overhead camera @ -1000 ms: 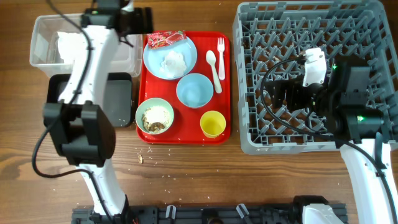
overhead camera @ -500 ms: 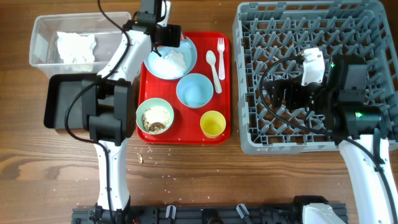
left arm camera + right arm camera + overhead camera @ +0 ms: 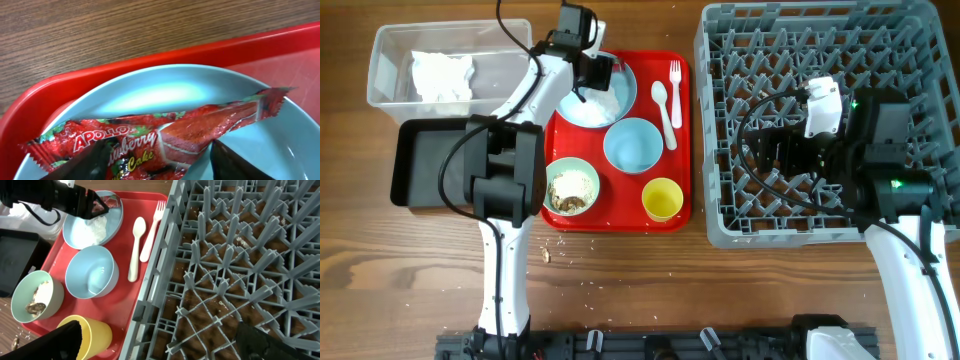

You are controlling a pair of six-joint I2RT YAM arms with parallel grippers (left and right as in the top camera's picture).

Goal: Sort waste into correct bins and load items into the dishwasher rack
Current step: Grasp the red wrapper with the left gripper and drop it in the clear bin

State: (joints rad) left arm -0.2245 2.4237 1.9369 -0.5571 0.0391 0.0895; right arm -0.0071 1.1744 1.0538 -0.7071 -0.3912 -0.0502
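Note:
My left gripper (image 3: 592, 72) is low over the far edge of the light blue plate (image 3: 620, 108). It is open, with one finger on each side of the red snack wrapper (image 3: 165, 132), which lies on the plate (image 3: 165, 90). A crumpled white napkin lies on the plate too. Another crumpled napkin (image 3: 442, 72) lies in the clear tub (image 3: 390, 45). My right gripper (image 3: 162, 345) is open and empty over the front left part of the grey rack (image 3: 820, 60). The blue bowl (image 3: 633, 146), green bowl with scraps (image 3: 569, 186), yellow cup (image 3: 663, 199), spoon (image 3: 662, 110) and fork (image 3: 675, 90) sit on the red tray (image 3: 620, 218).
The black tray (image 3: 420, 170) stands in front of the clear tub, left of the red tray. Crumbs lie on the wood in front of the red tray (image 3: 548, 255). The rack (image 3: 240, 270) holds no dishes and has bits of rice on its grid.
My left arm has swung right from above the clear tub to the plate and come down over the wrapper. One napkin stays in the tub. The right arm has not moved.

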